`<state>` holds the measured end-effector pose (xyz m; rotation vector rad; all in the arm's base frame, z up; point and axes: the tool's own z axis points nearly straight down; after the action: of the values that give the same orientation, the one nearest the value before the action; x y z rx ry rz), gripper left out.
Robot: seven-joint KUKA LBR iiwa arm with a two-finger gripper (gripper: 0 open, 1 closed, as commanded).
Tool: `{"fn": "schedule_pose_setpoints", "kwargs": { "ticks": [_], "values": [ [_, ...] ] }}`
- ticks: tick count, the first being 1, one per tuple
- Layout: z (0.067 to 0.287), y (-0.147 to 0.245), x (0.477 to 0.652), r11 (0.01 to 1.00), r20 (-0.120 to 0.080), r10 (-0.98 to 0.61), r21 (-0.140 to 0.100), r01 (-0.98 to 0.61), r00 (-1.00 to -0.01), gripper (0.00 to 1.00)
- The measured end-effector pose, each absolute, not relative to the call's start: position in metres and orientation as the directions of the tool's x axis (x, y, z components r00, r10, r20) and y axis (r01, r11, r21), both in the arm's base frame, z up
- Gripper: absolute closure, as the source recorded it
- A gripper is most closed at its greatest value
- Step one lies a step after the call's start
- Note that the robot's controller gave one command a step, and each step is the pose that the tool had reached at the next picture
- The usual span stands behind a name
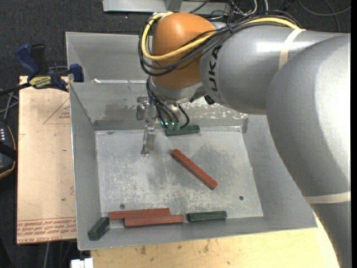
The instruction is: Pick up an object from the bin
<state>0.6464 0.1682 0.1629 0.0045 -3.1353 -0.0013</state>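
Logged gripper point(149, 140) low over the floor of the bin point(83, 149), close to the far wall, in the left half. Could not tell whether pincer clenched or released; saw nothing gripped in it. Noted nearest thing: a short dark green block point(183, 129) lying flat along the foot of the far wall, just beside the gripper on the arm's side, partly under the wrist cables point(167, 119). Noted a red-brown bar point(193, 169) lying slantwise mid-floor, apart from the gripper. Noted also two red-brown bars point(146, 217) side by side along the near edge, a second dark green block point(207, 216) at their end, and a third dark green block point(99, 228) in the near-left corner.

Judged likeliest failure a scrape or jam against the far wall, given so little room behind the nearest block to straddle it. Feared also a sideways nudge instead of a grasp, sending that block along the wall. Expected so slim a piece to twist or slip out on lifting if caught off-centre. Flagged pressing into the metal floor as a further hazard at this height
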Motion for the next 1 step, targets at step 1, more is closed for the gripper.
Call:
{"fn": "schedule_pose_setpoints", "kwargs": {
  "ticks": [1],
  "values": [
    [0.1677, 0.1677, 0.6484, 1.000, -0.001, -0.001, 0.002, -0.001, -1.000, 0.00]
  ]
}}
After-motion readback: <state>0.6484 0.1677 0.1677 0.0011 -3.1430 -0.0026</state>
